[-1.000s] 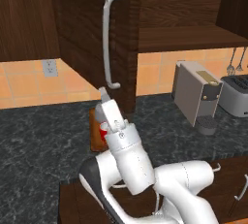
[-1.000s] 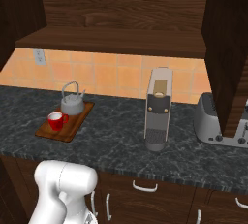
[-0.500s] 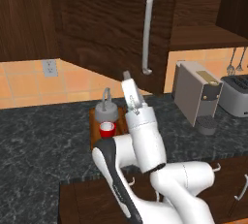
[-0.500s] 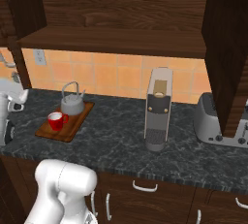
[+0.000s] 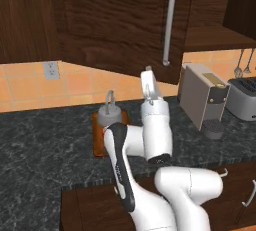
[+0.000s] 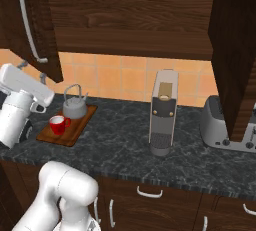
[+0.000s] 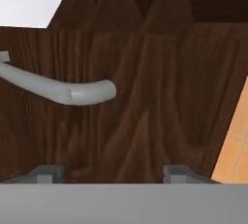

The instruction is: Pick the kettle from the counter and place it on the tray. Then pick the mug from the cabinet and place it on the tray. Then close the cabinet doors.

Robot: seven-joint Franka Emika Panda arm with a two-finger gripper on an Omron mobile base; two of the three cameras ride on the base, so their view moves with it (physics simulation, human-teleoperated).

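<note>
The cabinet (image 6: 130,15) fills the top of both base views as a dark wood-grain mass above the speckled counter (image 6: 125,145), and the last step of the task looks to be in hand: the closing of the cabinet doors. The left door (image 5: 120,25) stands swung partway, its panelled face turned toward the left base camera, its long axis vertical and its silver bar handle (image 5: 170,25) running up and down near its free edge; in the right base view the same door hangs at the far left with the handle (image 6: 30,25) bowed outward. The right door (image 6: 232,50) juts edge-on toward the camera at the right, wide open, just above the toaster (image 6: 222,125). The white arm rises in front of the counter with its hand tilted up at the left door, and the gripper (image 7: 111,172) looks straight at the wood of the door, with the end of the handle curving across the upper left of the hand view; its two finger tips stand well apart with nothing between them, so it is spread and empty. The tray (image 6: 67,125) lies on the counter with its long axis running back toward the wall, and it carries both the kettle (image 6: 75,106), upright with its arched handle up, and the mug (image 6: 57,124), upright just in front of it. The next move, judging from this, calls for pushing the left door until it sits flush, then reaching across to the right door, which has far more swing left. A tall coffee machine (image 6: 162,120) stands between tray and toaster.
</note>
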